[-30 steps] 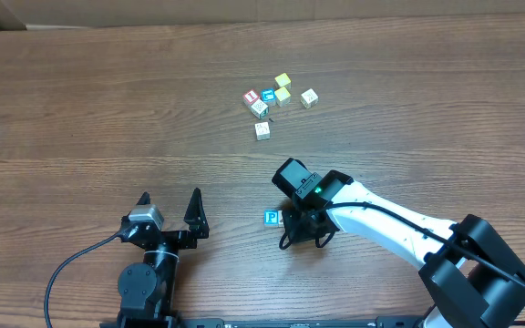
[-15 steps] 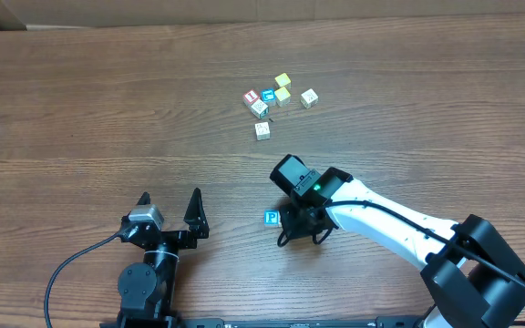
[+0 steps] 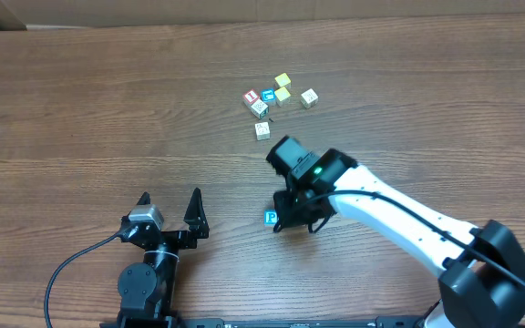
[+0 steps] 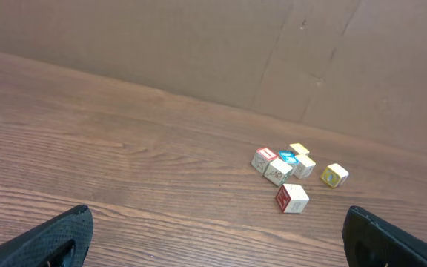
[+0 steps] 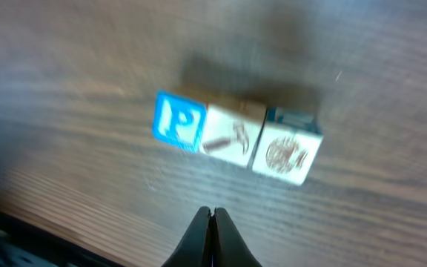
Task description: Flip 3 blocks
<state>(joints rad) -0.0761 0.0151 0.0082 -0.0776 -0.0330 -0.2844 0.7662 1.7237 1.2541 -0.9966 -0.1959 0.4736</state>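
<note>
A: Left claw (image 3: 169, 202)?
B: Was released, wide, empty.
A: Right claw (image 5: 211, 213)?
B: Clenched on nothing, near the blocks (image 5: 232, 135): three touched in a row on the desk (image 3: 80, 109), blue one (image 5: 178, 121) at one end. Other cubes (image 3: 272, 96) sat farther back.

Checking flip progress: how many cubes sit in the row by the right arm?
3, side by side in one row: blue P cube at one end, brown-mark cube in the middle, round-mark cube at the other. Overhead, the right arm hides two.
</note>
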